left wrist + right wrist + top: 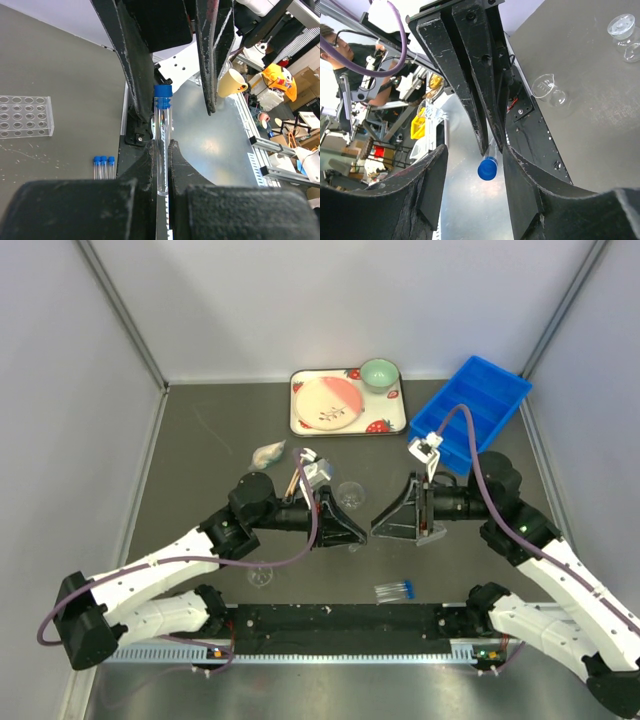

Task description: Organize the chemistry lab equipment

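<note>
Left wrist view: left gripper clamps a blue-capped tube at frame centre; right gripper stands open, jaws flanking the tube's cap.

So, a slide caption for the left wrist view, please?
Left gripper holds a blue-capped tube inside the open right gripper.

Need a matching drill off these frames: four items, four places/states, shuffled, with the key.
Items
1. capped tube
2. tube rack
3. three loose tubes
4. green bowl

Places/states
A. on the strawberry tray
B. lying side by side on the table
C. clamped between the left fingers
D. standing on the table, holes up

Pairs: 1-C, 2-D, 3-B, 4-A
</note>
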